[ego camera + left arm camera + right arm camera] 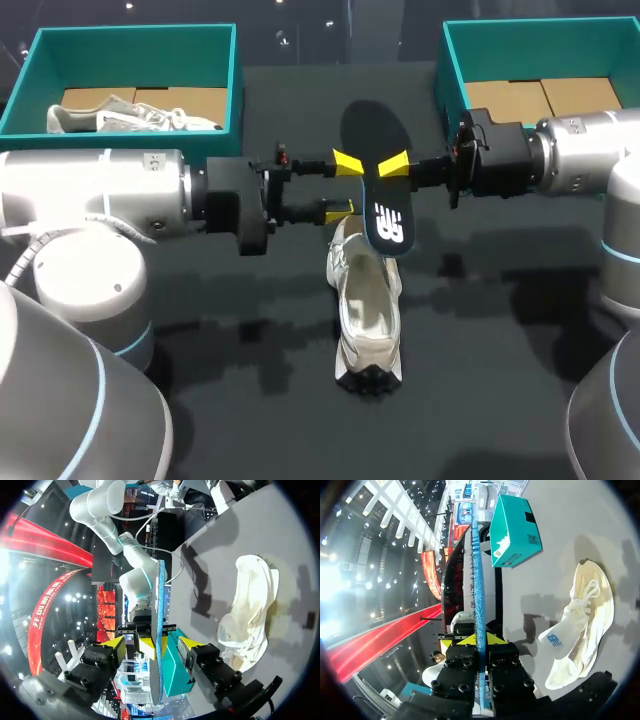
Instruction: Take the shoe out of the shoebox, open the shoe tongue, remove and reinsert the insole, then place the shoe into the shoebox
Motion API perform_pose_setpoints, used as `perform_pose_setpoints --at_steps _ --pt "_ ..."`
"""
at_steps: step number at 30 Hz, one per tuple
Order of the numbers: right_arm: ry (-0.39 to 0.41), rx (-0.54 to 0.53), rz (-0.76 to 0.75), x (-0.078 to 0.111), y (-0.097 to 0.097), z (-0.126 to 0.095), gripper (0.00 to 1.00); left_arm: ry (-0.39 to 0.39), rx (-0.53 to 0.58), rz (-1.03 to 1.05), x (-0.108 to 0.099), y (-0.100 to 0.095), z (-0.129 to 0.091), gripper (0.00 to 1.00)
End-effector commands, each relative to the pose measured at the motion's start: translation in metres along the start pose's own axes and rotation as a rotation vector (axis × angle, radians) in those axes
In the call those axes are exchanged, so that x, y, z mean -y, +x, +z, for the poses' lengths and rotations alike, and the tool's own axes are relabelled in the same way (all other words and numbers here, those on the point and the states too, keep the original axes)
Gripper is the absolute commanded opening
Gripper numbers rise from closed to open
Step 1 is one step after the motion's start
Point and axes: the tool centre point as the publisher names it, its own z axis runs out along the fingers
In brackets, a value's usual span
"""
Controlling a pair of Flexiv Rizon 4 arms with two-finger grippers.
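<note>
Head view counts two teal shoeboxes, the left shoebox (135,32) and right shoebox (540,25), two white shoes and one insole. The table shoe (367,315) lies toe away from me, with the boxed shoe (130,118) beyond it, leftward. Both arms reach in level above the table shoe. The right gripper (392,168) clamps the insole (385,205), which runs lengthwise over that shoe, and the left gripper (344,186) stands spread, not touching the insole.

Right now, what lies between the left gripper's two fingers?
The insole, edge-on, clear of both fingers and clamped by the right gripper, as the left wrist view shows.
</note>
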Motion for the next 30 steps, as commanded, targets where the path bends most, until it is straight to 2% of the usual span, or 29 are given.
perform_pose_setpoints --at_steps 1,4,12,15,16,17,18,19,23,30 --pt "0.002 0.006 -0.001 0.007 -0.003 0.0 0.0 0.025 -0.127 0.015 -0.018 -0.008 -0.069 1.0" --pt "0.031 0.006 -0.003 0.009 -0.006 0.004 0.0 0.025 -0.127 0.015 -0.018 -0.008 -0.069 1.0" --pt "0.031 0.006 -0.003 0.009 -0.006 0.004 0.0 0.025 -0.127 0.015 -0.018 -0.008 -0.069 1.0" --pt "0.034 0.006 -0.004 0.007 -0.007 0.005 0.0 0.039 -0.211 -0.021 -0.027 -0.018 -0.073 1.0" --pt "0.036 0.01 -0.001 0.006 -0.009 0.006 0.0 0.073 -0.215 -0.029 -0.028 -0.022 -0.077 1.0" --pt "0.036 0.01 0.002 0.006 -0.011 0.007 0.0 0.057 -0.267 -0.04 -0.032 -0.025 -0.08 1.0" --pt "0.038 0.008 0.004 0.005 -0.012 0.009 0.0 0.068 -0.318 -0.061 -0.037 -0.027 -0.082 1.0" --pt "0.037 0.007 0.006 0.005 -0.014 0.01 0.0 0.093 -0.323 -0.085 -0.04 -0.03 -0.085 1.0" --pt "0.032 -0.007 0.006 0.007 -0.02 0.013 0.0 0.063 -0.488 -0.084 -0.055 -0.044 -0.094 1.0" --pt "0.025 -0.039 -0.001 0.009 -0.031 0.014 0.0 0.063 -0.488 -0.084 -0.055 -0.044 -0.094 1.0"
